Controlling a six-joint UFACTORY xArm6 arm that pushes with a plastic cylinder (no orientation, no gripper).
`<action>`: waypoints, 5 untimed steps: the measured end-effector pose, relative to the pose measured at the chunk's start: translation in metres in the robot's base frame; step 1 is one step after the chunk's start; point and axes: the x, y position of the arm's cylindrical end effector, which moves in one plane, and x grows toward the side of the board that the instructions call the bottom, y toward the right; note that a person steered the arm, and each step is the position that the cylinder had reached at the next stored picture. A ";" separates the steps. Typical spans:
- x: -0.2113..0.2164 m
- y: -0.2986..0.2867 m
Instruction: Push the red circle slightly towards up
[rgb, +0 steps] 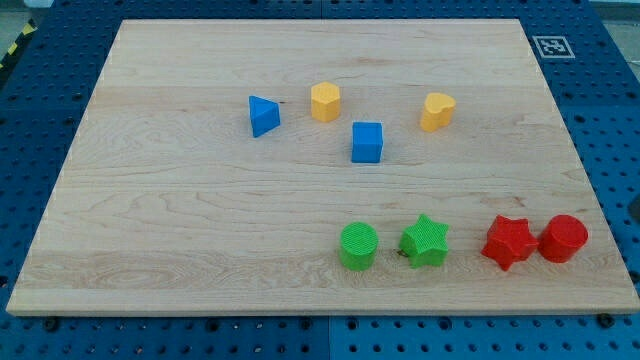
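The red circle (563, 238) stands near the view's bottom right corner of the wooden board (180, 230), close to the board's right edge and a little above its bottom edge. It is a short round cylinder standing upright on its flat end, its axis running straight up from the board — being round, it shows no long axis along the surface and no direction it points. Just to its left, touching or very nearly so, sits a red star (508, 242). Further along the same low row toward the view's left come a green star (425, 241) and then a green circle (359, 246), these two just beside each other but apart from the red pair. Higher up, around the middle of the board, lies a looser group: a blue triangle (263, 116) at the left, a yellow hexagon-like block (325, 102) beside it, a blue cube (367, 142) slightly lower, and a yellow heart (437, 111) to the right. My tip is only just in the view — a bit of the rod's dark end shows at the right edge, off the board, to the right of the red circle and slightly above it, and there are no fingers to report on. A black-and-white marker (553, 46) sits just off the board's top right corner.
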 end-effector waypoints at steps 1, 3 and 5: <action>0.042 -0.058; 0.051 -0.064; 0.047 -0.064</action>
